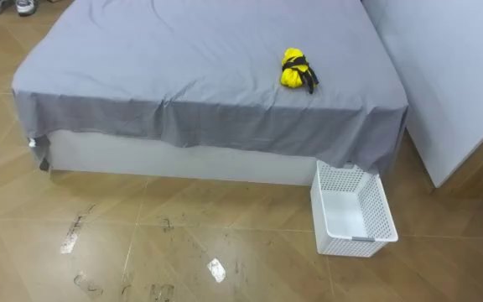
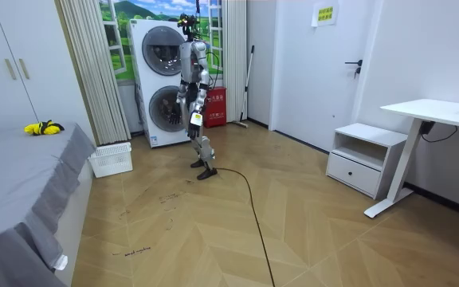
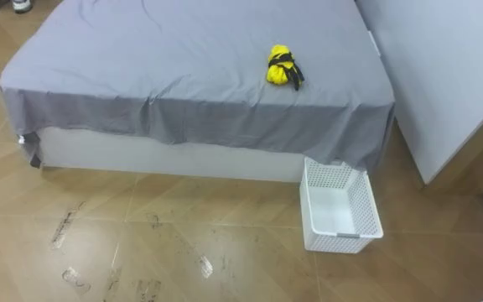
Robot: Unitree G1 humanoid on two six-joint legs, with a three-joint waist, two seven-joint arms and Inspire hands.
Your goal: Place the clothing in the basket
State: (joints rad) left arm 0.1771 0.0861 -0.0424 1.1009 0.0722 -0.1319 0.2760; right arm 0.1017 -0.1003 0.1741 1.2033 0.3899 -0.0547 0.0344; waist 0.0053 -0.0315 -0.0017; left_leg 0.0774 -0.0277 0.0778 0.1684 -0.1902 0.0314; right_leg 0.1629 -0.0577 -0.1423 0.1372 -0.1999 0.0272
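Yellow-black clothes bundle (image 1: 296, 69): on grey bed (image 1: 183, 67), far right. White perforated plastic basket (image 1: 356, 245): empty. Left hand (image 2: 198, 119), right hand (image 2: 180, 101): we cannot tell. All left.

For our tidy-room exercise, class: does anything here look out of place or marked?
The yellow-and-black clothes bundle lies on the grey bed, while the white basket on the floor by the bed's corner is empty. Dark scuff marks smear the wooden floor.

Grey bed (image 1: 183, 84) — stacked washers (image 2: 159, 80), white desk (image 2: 441, 112)
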